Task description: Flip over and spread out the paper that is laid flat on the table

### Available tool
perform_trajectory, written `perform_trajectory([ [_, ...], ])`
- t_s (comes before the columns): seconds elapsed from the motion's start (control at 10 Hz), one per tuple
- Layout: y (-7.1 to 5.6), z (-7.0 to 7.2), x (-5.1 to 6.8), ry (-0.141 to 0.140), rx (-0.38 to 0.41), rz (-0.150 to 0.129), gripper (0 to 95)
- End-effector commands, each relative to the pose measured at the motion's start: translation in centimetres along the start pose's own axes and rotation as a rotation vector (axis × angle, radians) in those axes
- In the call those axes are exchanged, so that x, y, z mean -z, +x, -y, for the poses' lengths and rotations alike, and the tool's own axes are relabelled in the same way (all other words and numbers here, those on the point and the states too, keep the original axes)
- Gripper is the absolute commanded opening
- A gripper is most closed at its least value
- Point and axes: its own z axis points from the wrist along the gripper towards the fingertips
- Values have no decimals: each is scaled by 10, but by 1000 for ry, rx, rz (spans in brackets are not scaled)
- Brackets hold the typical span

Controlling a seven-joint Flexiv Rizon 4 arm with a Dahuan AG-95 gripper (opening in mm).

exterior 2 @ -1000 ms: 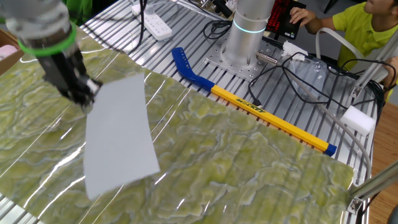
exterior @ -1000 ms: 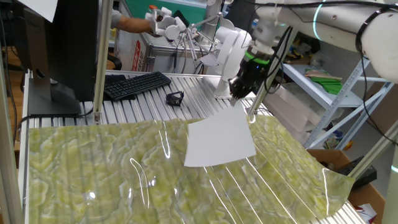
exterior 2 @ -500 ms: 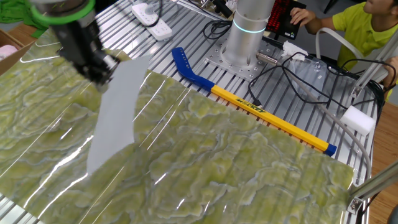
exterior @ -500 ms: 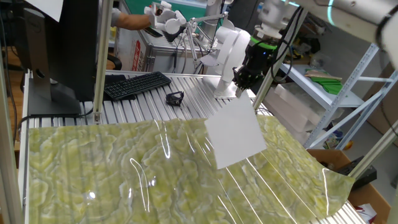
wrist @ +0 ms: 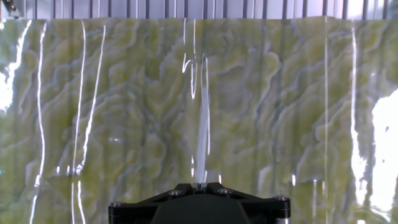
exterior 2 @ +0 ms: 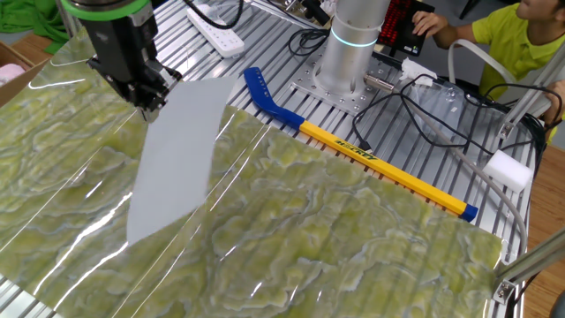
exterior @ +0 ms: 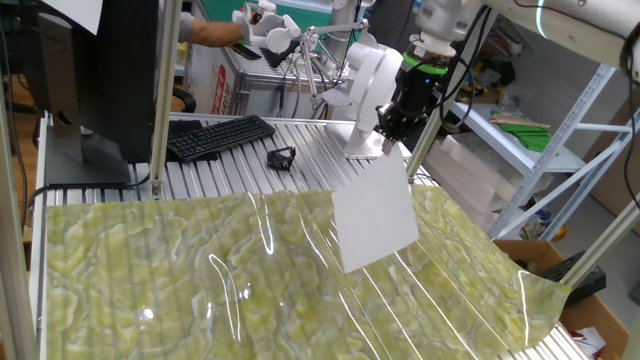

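Hand view shows the pincer (wrist: 200, 184) closed on the top edge of the paper (wrist: 202, 140), which hangs edge-on and nearly vertical below it. In both fixed views the sheet dangles from one corner region above the desk (exterior: 180, 270), its lower edge near or just brushing the glossy film. The risk, as I judge it: such a thin sheet may slip from the narrow grip, or buckle and fold instead of flipping.

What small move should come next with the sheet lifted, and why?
Probably swing the gripper across and down over the table. The jaws pinch the paper at its top edge; it hangs nearly vertical, so laying it on its other face seems next.
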Motion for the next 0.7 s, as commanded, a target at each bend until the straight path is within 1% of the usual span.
perform_trajectory([
  [0.1,-5,6,5,5,12,0,0],
  [0.3,-12,12,7,9,26,1,0],
  [0.5,-17,19,5,11,41,7,0],
  [0.7,-23,32,2,12,62,13,0],
])
